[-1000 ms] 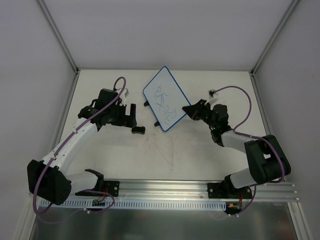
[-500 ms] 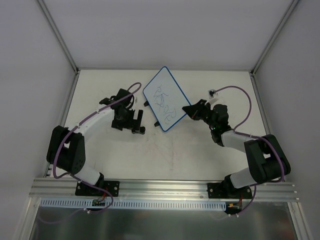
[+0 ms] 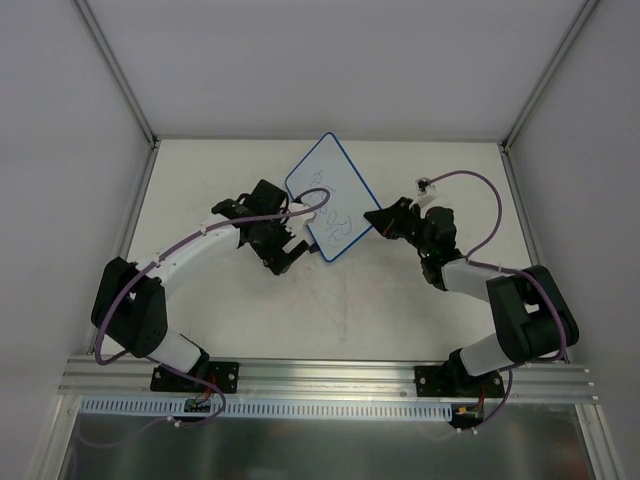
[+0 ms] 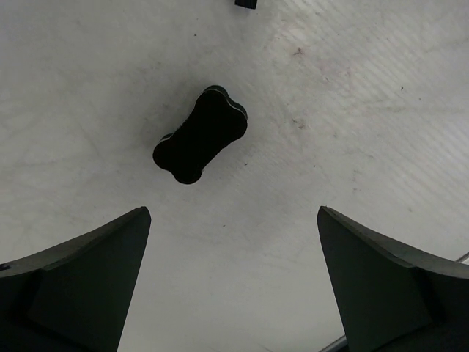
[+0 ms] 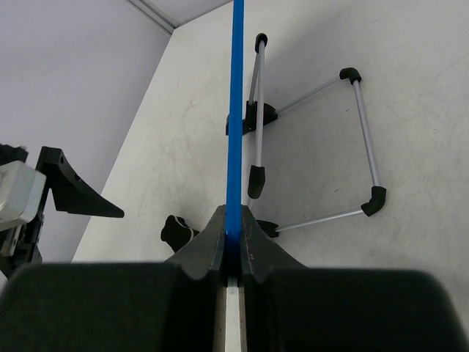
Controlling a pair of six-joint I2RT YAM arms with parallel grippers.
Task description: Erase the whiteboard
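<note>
Step in hand, judged: eraser pickup; wiping not begun.
- Whiteboard [image 3: 328, 197]: far centre of table [image 3: 400, 320], propped on wire stand [image 5: 363, 139], blue scribbles on face.
- Right gripper [image 5: 234, 220]: clamped on board's blue rim.
- Left gripper [image 4: 233, 220]: spread wide above eraser [image 4: 200, 134], not touching.

Next move calls for: descend, straddle eraser's waist, close.

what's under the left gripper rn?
The black bone-shaped eraser lies on the table below the open left gripper, untouched. In the top view the gripper covers it.

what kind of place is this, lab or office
Probably a robot lab test cell: plain white walls box in the table; left arm and right arm sit bolted to an aluminium rail.
</note>
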